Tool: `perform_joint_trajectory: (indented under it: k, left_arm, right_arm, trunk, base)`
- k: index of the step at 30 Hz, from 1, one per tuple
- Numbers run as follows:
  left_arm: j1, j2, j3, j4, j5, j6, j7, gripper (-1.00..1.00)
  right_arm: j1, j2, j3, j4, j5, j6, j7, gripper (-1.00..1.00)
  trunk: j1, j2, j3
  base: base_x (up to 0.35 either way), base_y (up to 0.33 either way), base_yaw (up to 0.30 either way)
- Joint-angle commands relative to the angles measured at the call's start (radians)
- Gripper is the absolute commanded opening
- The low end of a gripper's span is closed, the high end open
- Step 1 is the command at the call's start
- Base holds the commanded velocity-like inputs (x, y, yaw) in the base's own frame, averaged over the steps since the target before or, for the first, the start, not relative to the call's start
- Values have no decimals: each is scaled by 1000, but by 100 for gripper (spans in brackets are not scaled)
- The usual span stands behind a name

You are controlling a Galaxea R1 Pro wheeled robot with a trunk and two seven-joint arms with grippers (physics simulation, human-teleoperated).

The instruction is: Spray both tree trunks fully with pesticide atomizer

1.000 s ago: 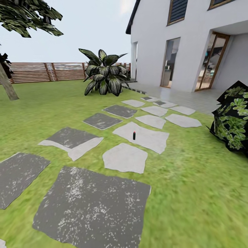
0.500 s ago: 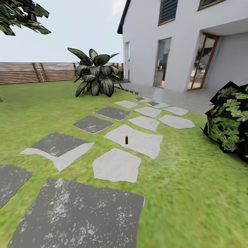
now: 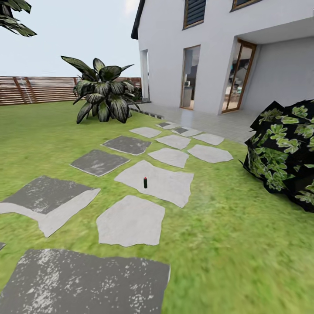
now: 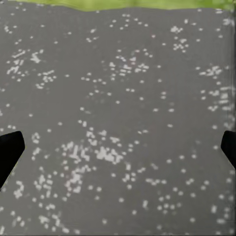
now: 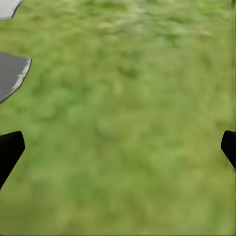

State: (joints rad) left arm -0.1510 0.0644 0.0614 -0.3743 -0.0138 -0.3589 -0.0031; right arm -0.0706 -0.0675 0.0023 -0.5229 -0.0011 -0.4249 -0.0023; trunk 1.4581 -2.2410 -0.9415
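Starting at the far left of the head view, a brown slatted wooden fence [image 3: 26, 89] is seen running along the back of the lawn [image 3: 244, 244], with a bit of dark leafy tree crown [image 3: 13, 19] poking in at the top corner. Next over, a broad-leafed plant [image 3: 102, 93] with glossy dark-green striped leaves is planted on the grass. A path of flat stepping stones [image 3: 131, 220] is laid out across the middle: the darker grey ones are squarish and speckled with white, the paler ones irregular and smooth-looking.

The pesticide atomizer [image 3: 145, 182] is found standing upright on one of the pale irregular slabs [image 3: 161, 181] mid-path, so on stone rather than on the grass itself. It reads as a small dark cylinder with a reddish top; finer detail can't be made out.

Further right, a white-walled house [image 3: 209, 35] with wood-framed glass doors is seen, and a dark bush [image 3: 283, 148] with bright green leaf clusters sits at the right edge.

In the left wrist view, the left gripper [image 4: 118, 150] is held wide apart over a dark speckled slab [image 4: 123, 98], nothing between the fingers. In the right wrist view, the right gripper [image 5: 118, 150] is likewise spread wide and empty, over blurry mottled grass.
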Motion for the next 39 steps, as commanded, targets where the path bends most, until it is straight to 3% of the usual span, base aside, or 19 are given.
perform_joint_trajectory:
  k: [1, 14, 18, 39]
  left_arm:
    - [0, 0, 0, 0, 0, 0, 0, 100]
    - [0, 0, 0, 0, 0, 0, 0, 100]
    - [0, 0, 0, 0, 0, 0, 0, 100]
    - [-1, 0, 0, 0, 0, 0, 0, 100]
  right_arm:
    - [0, 0, 0, 0, 0, 0, 0, 100]
    - [0, 1, 1, -5, 0, 0, 1, 100]
    - [0, 22, 0, -1, 1, 0, -1, 100]
    - [0, 21, -5, 0, 1, 0, -2, 100]
  trunk:
    - [0, 0, 0]
    - [0, 0, 0]
    - [0, 0, 0]
    - [0, 0, 0]
  base:
    - [339, -111, -6]
    - [340, -111, -1]
    - [334, -129, 0]
    - [319, -153, 0]
